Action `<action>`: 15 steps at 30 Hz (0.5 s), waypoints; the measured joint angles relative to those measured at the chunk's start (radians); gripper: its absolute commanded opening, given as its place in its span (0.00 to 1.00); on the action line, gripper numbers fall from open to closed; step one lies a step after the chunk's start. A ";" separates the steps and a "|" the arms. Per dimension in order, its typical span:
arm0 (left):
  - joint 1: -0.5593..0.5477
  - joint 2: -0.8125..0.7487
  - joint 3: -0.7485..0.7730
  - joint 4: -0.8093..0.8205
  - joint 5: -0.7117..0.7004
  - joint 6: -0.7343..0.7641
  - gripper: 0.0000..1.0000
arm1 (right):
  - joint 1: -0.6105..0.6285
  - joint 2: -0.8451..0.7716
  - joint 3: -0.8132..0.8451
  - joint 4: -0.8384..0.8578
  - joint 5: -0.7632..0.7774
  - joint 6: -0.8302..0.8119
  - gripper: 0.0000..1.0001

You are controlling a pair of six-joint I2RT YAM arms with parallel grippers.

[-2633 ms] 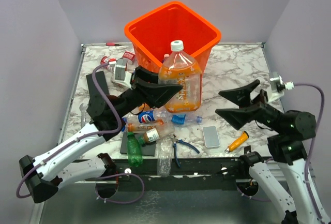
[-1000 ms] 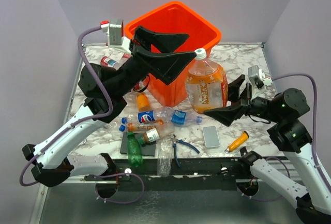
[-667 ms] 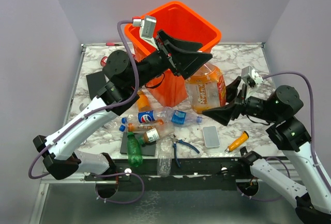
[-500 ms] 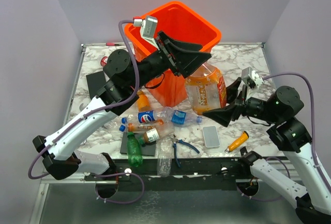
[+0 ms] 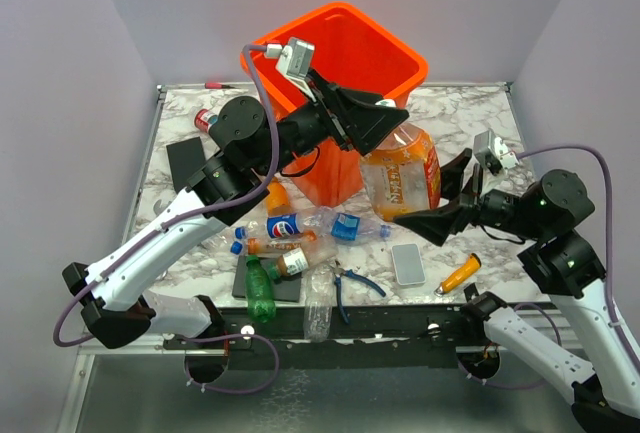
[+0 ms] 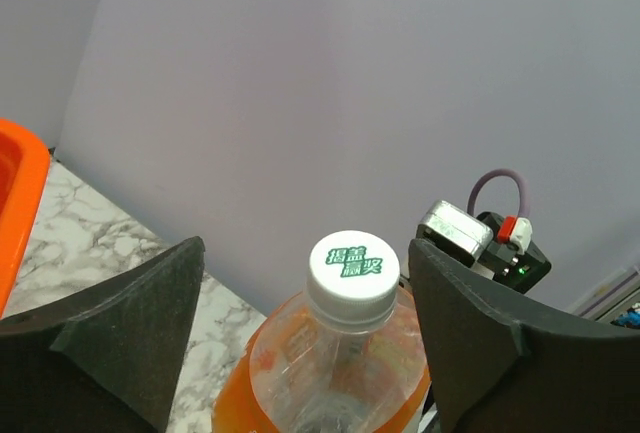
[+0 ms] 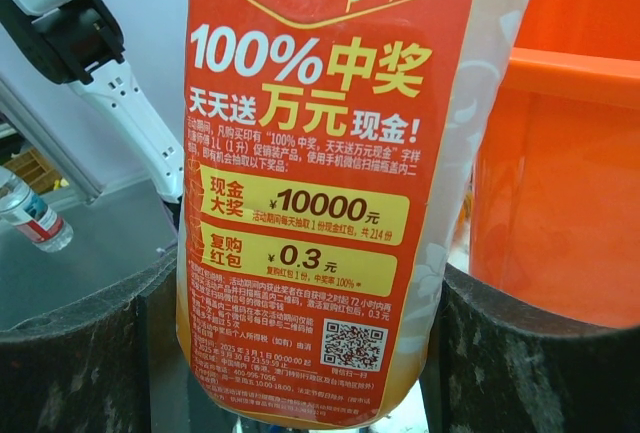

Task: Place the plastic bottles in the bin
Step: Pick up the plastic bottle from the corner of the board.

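Note:
A large orange-tinted plastic bottle (image 5: 402,173) with a red label hangs upright just right of the orange bin (image 5: 345,48). My right gripper (image 5: 430,190) is shut on its lower body; in the right wrist view both fingers press the label (image 7: 310,153) and the right gripper (image 7: 310,353) spans it. My left gripper (image 5: 392,125) hovers over the bottle's top, open. In the left wrist view the white cap (image 6: 353,268) stands between the left gripper (image 6: 306,263) jaws with gaps on both sides. Several small bottles (image 5: 283,225) lie in front of the bin.
Blue-handled pliers (image 5: 350,283), an orange marker-like tool (image 5: 458,275) and a grey flat block (image 5: 407,263) lie near the front edge. A green bottle (image 5: 260,288) rests on a dark plate. A black mat (image 5: 188,160) and red-labelled bottles (image 5: 205,118) are at the back left.
The big bottle went from my left gripper to my right. Since then the left arm swung right over the bottle's cap, and the right gripper has held the bottle nearly still.

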 measured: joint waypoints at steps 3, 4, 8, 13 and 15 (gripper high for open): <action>0.000 0.000 0.000 0.000 0.008 0.000 0.42 | 0.000 0.004 0.000 0.012 -0.002 0.000 0.35; 0.000 0.000 0.000 0.000 0.012 -0.005 0.37 | 0.000 0.005 0.000 0.013 -0.003 0.001 0.35; 0.000 0.000 0.000 0.007 0.026 -0.005 0.21 | 0.000 0.009 0.000 0.010 -0.002 0.006 0.35; 0.000 0.000 0.000 0.006 0.043 -0.002 0.00 | 0.000 0.014 0.000 0.010 -0.002 0.008 0.78; 0.000 0.000 0.000 0.007 0.044 0.002 0.00 | 0.000 0.015 0.004 0.003 -0.002 0.012 0.97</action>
